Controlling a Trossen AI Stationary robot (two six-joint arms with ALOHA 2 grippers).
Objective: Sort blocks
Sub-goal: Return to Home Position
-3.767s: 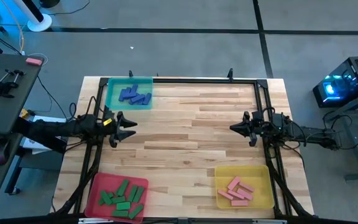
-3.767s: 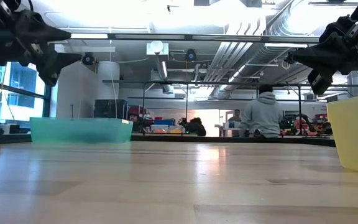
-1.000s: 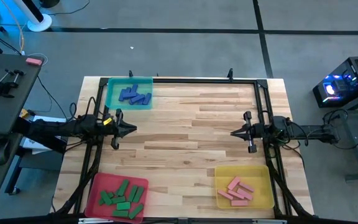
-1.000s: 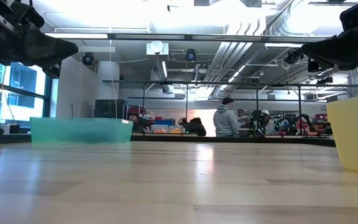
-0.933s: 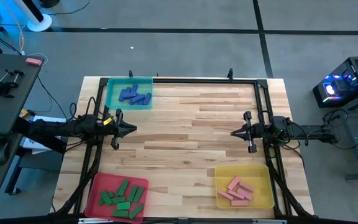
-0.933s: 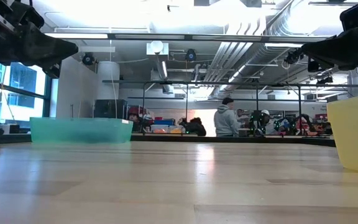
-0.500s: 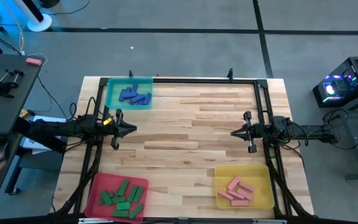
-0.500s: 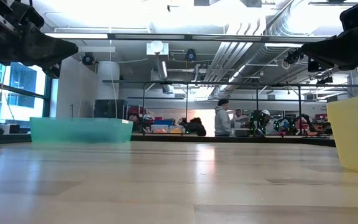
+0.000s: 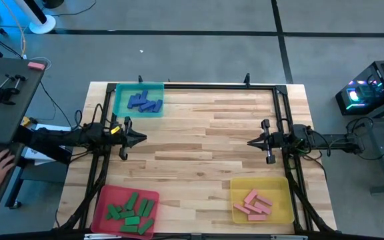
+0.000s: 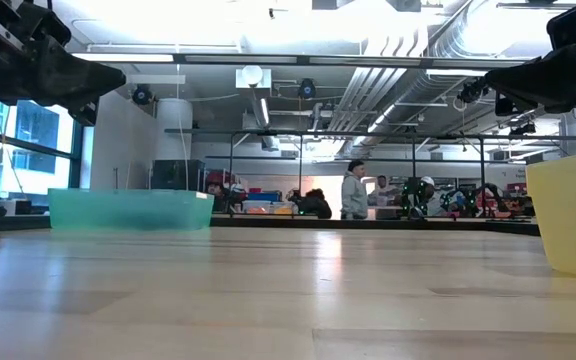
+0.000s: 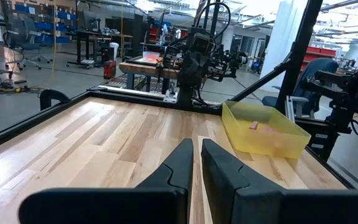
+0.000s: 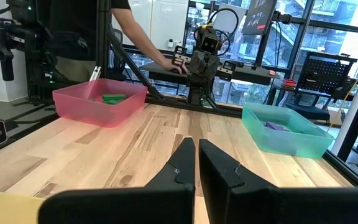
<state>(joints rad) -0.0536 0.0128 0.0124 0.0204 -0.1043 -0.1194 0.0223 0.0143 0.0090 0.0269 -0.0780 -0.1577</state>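
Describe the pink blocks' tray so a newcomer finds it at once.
On the wooden table, go to the corner on the side of the right arm, at the high view's bottom. The yellow tray there holds pink blocks; the red tray and teal tray hold other colours.

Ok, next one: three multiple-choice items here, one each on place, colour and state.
1. The green blocks lie: A in the yellow tray; B in the red tray; C in the left gripper.
2. Blocks in the yellow tray are: A pink; B blue; C green.
3. The left gripper and right gripper are: A shut, empty; B shut on blocks; C wide open.
Answers: B, they fill the red tray; A, pink blocks show there; A, each wrist view shows it closed with nothing between.
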